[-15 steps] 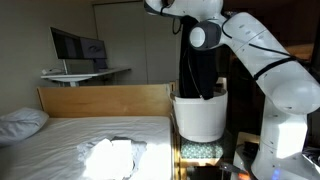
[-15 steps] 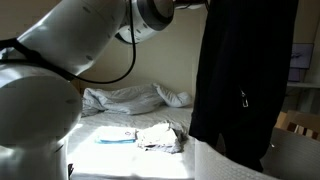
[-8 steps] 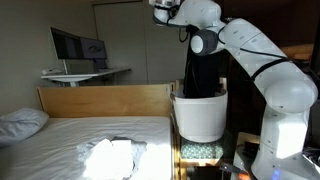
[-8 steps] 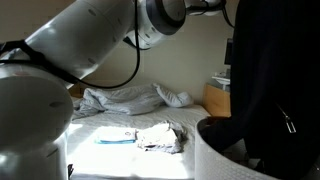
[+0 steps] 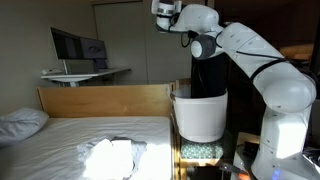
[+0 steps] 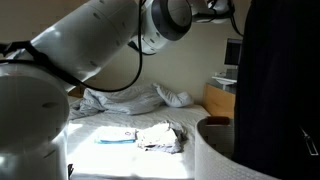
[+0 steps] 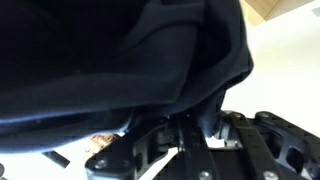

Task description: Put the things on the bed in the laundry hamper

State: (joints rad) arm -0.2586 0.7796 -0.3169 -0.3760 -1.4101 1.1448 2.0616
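- Gripper (image 7: 186, 128): in the wrist view the fingers are drawn close together with a bunch of dark garment (image 7: 120, 50) pinched between them. It has hold of the cloth.
- The garment fills most of the wrist view, and folds hang right over the fingers.
- In an exterior view the arm (image 5: 250, 50) is raised high, and the dark garment (image 5: 205, 72) hangs straight down from it as a long black strip.
- Its lower end drops behind the rim of the white laundry hamper (image 5: 200, 120), which stands just beside the bed's wooden end board (image 5: 105, 100).
- In an exterior view the garment (image 6: 280, 90) hangs down into the hamper (image 6: 212, 158). Its bottom edge is out of frame.
- On the bed (image 5: 55, 140): a crumpled pile of light clothes (image 5: 110, 155) near the middle, seen in both exterior views (image 6: 160, 135). A flat pale item (image 6: 115, 138) lies just beside it.
- Pillow (image 5: 20, 122) at the far end of the bed.
- Desk (image 5: 85, 73) with a monitor (image 5: 78, 45) behind the bed.
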